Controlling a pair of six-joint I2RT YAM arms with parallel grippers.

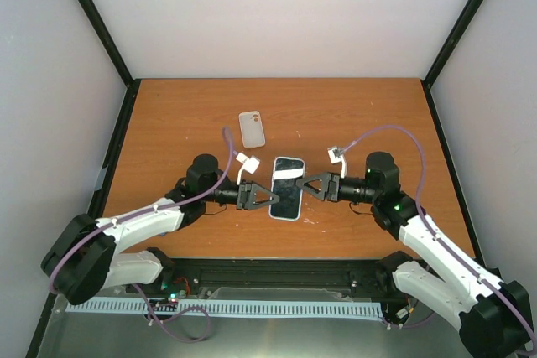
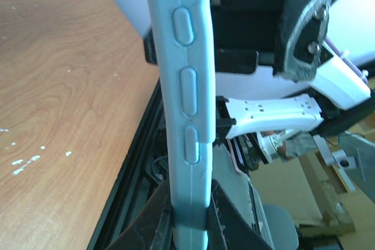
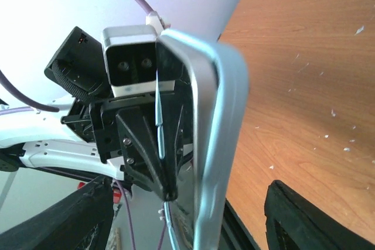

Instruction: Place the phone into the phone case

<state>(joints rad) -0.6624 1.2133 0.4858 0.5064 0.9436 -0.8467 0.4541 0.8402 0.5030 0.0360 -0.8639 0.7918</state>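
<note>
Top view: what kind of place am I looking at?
Probably a robot test booth: a wooden table boxed in by plain white walls on black posts, with two arms bolted at its near edge.

My two arms reach forward and bend inward, grippers facing tip to tip. My left gripper (image 1: 272, 197) clamps the phone case (image 2: 184, 115) edge; my right gripper (image 1: 304, 184) has its fingers spread wide.

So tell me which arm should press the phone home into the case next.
Right, probably. The left gripper is shut on the phone case, steadying it; the right gripper is open astride the phone, free to push.
</note>
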